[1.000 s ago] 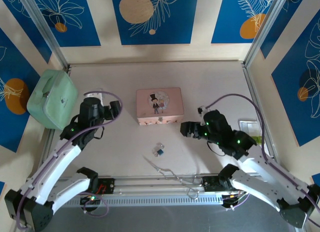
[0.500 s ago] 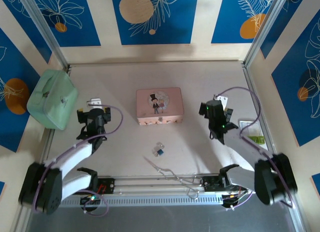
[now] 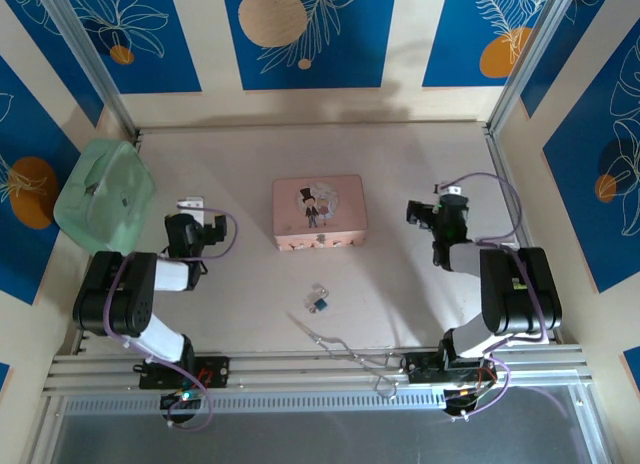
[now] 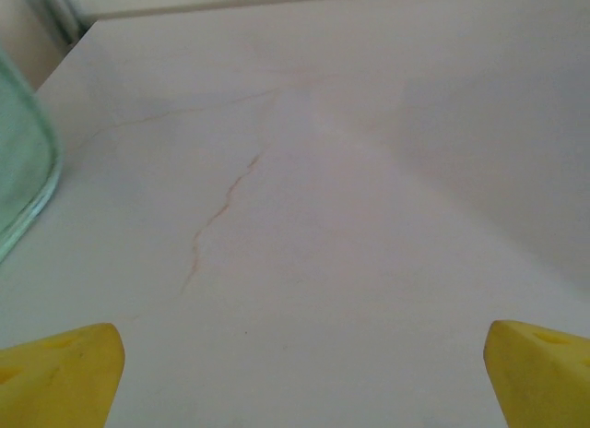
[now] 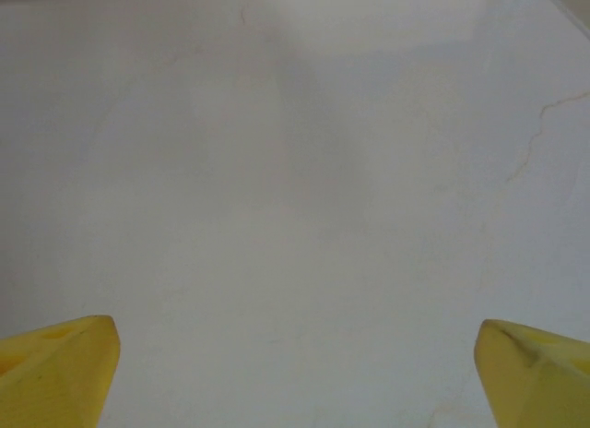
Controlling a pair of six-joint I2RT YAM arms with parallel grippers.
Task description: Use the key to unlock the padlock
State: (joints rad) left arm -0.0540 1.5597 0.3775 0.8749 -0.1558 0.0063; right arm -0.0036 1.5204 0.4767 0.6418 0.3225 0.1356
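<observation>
Both arms drew back within last second, still moving. Left claw (image 4: 295,373) at 9 o'clock of pink tin (image 3: 319,213), right claw (image 5: 295,368) at 3 o'clock. Both spread wide, empty. Padlock (image 3: 320,303) lies on worktop (image 3: 420,164) at 6 o'clock of tin, untouched. Judgement: unlocking not under way.

Far table (image 3: 400,154): bare from the pink tin to the back wall, open across its width.
Centre: pink tin (image 3: 319,213) stands mid-table, between the two arms.
Near centre: padlock (image 3: 320,303) and wire tool (image 3: 335,341) lie flat, with a bare strip between them and the tin.
Left: green case (image 3: 102,196) overhangs the left edge, close beside the left gripper (image 3: 190,224); narrow gap there.
Left gripper's front: bare table, case rim at far left.
Right gripper's (image 3: 445,209) front: bare table.
Sides: metal frame posts (image 3: 520,74) bound left and right.
</observation>
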